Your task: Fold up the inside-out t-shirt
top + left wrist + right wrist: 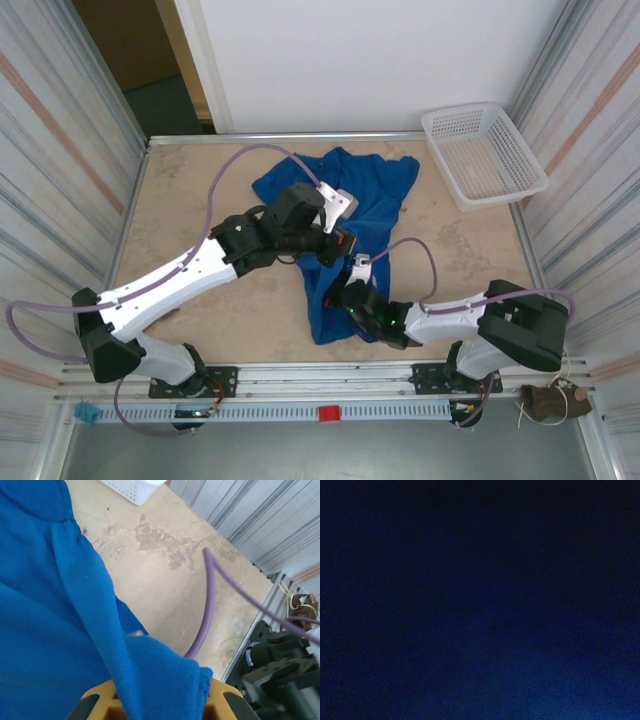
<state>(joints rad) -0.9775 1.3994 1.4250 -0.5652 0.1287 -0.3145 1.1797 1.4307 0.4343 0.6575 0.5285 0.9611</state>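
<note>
The beige table [200, 190] carries the blue t-shirt [375, 190], which lies crumpled from the far middle of the table down toward the near edge, as a broad bunch at the far end and a narrower strip hanging toward the arms. The white lattice basket [483, 155] stands at the far right corner, apart from the cloth.

The left gripper [338, 243] is over the middle of the shirt. In the left wrist view its yellow fingers [97, 700] are pressed together and pinch a fold of blue cloth that drapes over them.

The right gripper [345, 293] is buried in the lower strip with its jaws closed. Dark blue cloth lies against its camera, so I cannot tell if a fold is caught between them.

A purple cable [210, 605] curves above the table just beside the shirt.
</note>
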